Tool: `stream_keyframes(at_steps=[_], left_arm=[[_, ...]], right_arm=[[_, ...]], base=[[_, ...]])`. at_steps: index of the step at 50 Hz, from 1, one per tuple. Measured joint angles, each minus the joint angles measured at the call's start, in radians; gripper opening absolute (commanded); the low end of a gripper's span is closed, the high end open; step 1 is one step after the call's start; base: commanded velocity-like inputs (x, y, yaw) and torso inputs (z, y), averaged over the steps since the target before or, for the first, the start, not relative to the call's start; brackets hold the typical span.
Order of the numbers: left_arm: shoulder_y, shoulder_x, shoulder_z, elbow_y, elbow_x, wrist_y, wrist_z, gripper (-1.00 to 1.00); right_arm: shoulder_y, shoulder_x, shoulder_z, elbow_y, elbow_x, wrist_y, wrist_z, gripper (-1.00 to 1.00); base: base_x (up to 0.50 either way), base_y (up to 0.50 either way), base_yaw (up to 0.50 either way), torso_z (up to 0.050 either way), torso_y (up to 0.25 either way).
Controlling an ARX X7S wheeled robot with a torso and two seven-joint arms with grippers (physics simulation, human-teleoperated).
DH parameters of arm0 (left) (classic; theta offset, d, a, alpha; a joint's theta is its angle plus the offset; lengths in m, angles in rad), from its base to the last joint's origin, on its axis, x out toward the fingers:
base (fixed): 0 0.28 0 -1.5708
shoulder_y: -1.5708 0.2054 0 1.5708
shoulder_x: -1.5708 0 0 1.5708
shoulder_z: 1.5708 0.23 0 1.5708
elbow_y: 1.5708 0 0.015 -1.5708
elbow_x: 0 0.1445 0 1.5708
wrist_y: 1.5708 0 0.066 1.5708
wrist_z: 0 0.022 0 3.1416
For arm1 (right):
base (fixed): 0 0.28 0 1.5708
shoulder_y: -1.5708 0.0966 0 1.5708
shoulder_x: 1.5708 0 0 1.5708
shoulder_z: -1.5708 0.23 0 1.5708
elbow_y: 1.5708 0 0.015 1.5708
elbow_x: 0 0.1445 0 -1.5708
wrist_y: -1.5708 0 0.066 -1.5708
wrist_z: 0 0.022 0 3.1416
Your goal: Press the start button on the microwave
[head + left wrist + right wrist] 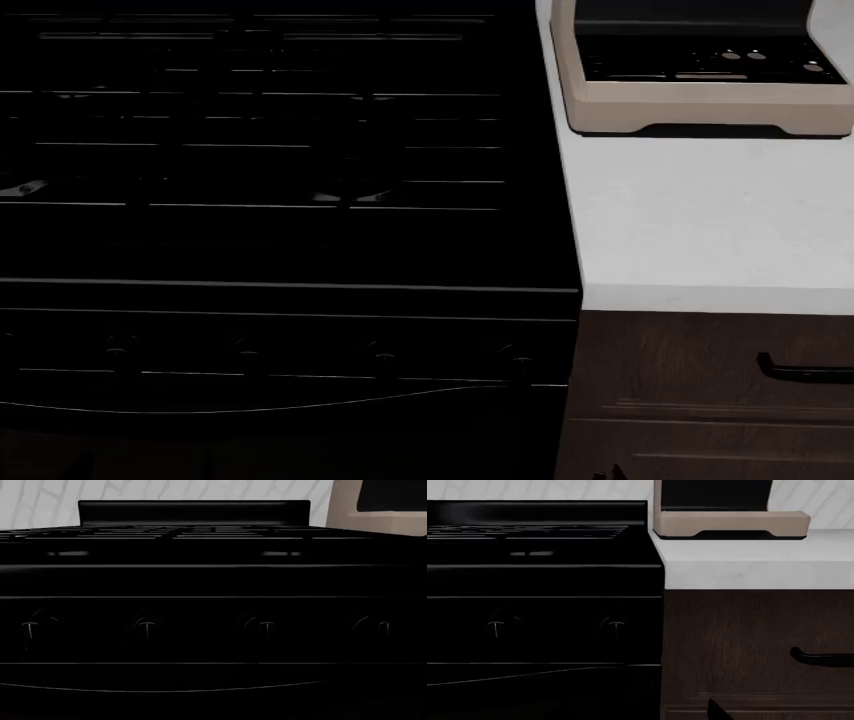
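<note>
The beige coffee machine stands at the back of the white counter (pixel 707 215), right of the stove. Its dark low tray carries a few light spots; I cannot see the microwave or its start button. The coffee machine also shows in the right wrist view (pixel 730 524) and at the edge of the left wrist view (pixel 380 510). Of my right gripper only a dark fingertip (pixel 718 711) shows, low in front of the cabinet, far from the coffee machine. My left gripper does not show in any view.
A black gas stove (pixel 267 150) with grates fills the left, with a row of knobs (pixel 147 626) on its front. Below the counter is a dark wood cabinet (pixel 707 390) with a black drawer handle (pixel 801 372). A marbled wall (pixel 167 490) stands behind.
</note>
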Motion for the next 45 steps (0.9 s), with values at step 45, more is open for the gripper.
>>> stream_keyframes(at_steps=[45], left_arm=[[-0.029,-0.097,0.096,0.311,-0.064,-0.184,-0.085,1.00]], right_arm=[[0.008,0.099,-0.096,-0.352,0.025,0.178,0.110,1.00]], base=[[0.00,0.00,0.00,0.000,0.000]])
